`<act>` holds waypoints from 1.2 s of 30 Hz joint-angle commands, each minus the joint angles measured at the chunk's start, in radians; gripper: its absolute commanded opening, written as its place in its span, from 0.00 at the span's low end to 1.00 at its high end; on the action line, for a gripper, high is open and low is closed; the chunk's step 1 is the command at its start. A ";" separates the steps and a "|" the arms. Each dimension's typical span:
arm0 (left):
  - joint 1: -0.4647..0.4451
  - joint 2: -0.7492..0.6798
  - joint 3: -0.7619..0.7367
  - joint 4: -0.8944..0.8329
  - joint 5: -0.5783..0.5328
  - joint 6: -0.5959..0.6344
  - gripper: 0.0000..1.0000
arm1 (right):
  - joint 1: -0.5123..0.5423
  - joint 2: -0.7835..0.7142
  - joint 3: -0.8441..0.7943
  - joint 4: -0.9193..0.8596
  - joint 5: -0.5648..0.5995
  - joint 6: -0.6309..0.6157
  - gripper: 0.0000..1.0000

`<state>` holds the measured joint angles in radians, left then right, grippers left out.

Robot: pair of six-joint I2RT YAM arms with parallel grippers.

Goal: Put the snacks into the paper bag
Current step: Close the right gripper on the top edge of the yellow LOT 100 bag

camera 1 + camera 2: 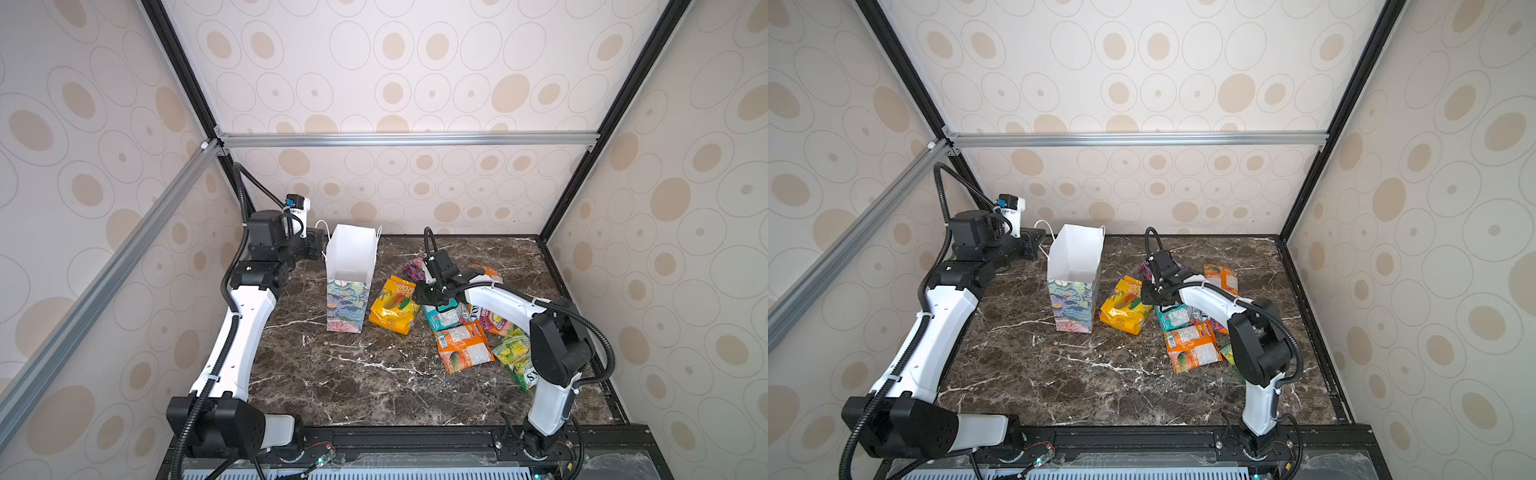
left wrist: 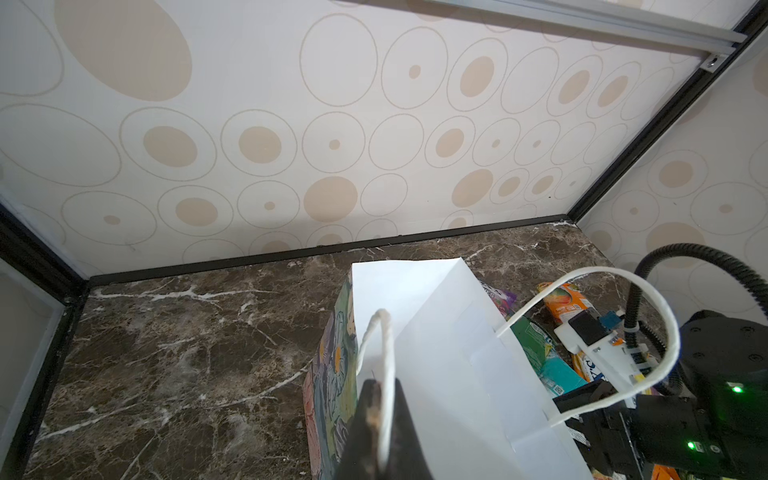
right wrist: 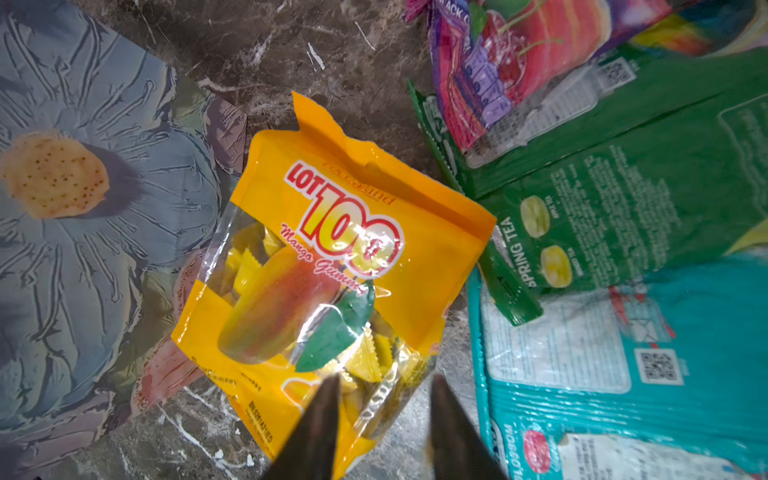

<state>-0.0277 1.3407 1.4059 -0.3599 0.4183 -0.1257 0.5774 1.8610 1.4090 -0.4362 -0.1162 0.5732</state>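
While the nearest snacks, an orange packet (image 1: 463, 347) and a yellow-green packet (image 1: 515, 353) by the right arm's elbow, lie untouched on the table (image 1: 332, 374), the pick in hand is a little farther back. There the right gripper (image 3: 384, 384) hangs with its fingers spread: one is over the edge of the yellow packet (image 3: 332, 257), the other over bare marble between it and the teal packet (image 3: 623, 374). To do this well, I'd come straight down so both fingers bracket that crinkly edge, pinching film rather than the loose sweets inside.

Just beyond stands the paper bag (image 1: 347, 309) — upright, mouth open, nothing visible inside. The lift should clear its rim before crossing over. At the bag's far side the left gripper (image 2: 380, 392) is pressed together on a cord handle (image 2: 388, 349), which steadies the bag. Farthest back lie a pink-purple packet (image 1: 413, 266) and a second orange packet (image 1: 490, 272).
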 commanded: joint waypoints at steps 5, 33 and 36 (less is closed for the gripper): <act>0.010 -0.022 0.004 0.020 0.007 0.023 0.00 | 0.036 0.051 0.040 -0.086 -0.001 0.007 0.70; 0.012 -0.020 0.004 0.022 0.008 0.023 0.00 | 0.049 0.099 -0.054 0.033 -0.044 0.077 0.30; 0.011 -0.021 0.004 0.021 0.008 0.024 0.00 | 0.049 0.098 -0.059 0.040 -0.042 0.082 0.17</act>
<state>-0.0238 1.3407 1.4044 -0.3557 0.4179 -0.1253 0.6224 1.9480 1.3716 -0.3908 -0.1616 0.6498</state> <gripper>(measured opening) 0.047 0.190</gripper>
